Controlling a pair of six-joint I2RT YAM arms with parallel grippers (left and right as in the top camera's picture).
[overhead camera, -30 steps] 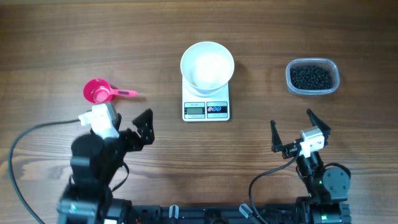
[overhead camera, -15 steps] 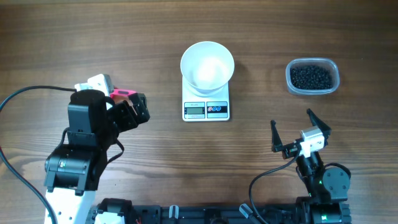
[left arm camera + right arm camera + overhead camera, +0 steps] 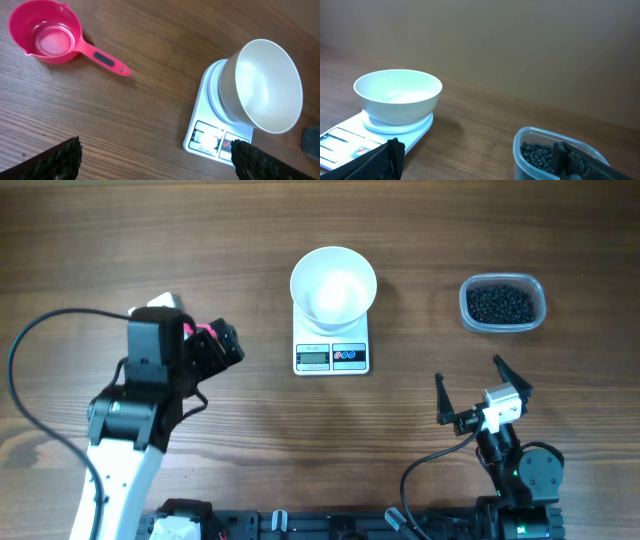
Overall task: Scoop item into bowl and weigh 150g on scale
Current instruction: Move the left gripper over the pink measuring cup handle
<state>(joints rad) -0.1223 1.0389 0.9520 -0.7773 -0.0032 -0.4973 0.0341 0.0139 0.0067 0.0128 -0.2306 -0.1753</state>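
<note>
1. While both stand wide open and empty, the left gripper [image 3: 157,165] hovers over the grained wooden table [image 3: 250,240]; the right gripper [image 3: 480,167] sits raised.
2. Ahead-right of the left claw: a smooth round white bowl [image 3: 265,85] atop the flat white scale [image 3: 205,140].
3. Before the right claw: a clear tub [image 3: 517,150] of tiny black beads [image 3: 537,152].
4. Ahead-left of the left claw: a glossy pink scoop [image 3: 47,32].

Bright, even light; soft shadows, sharp frames.

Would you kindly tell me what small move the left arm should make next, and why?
Probably lower the open left gripper onto the handle of the pink scoop: it lies empty on the table, and the bowl on the scale is empty.
</note>
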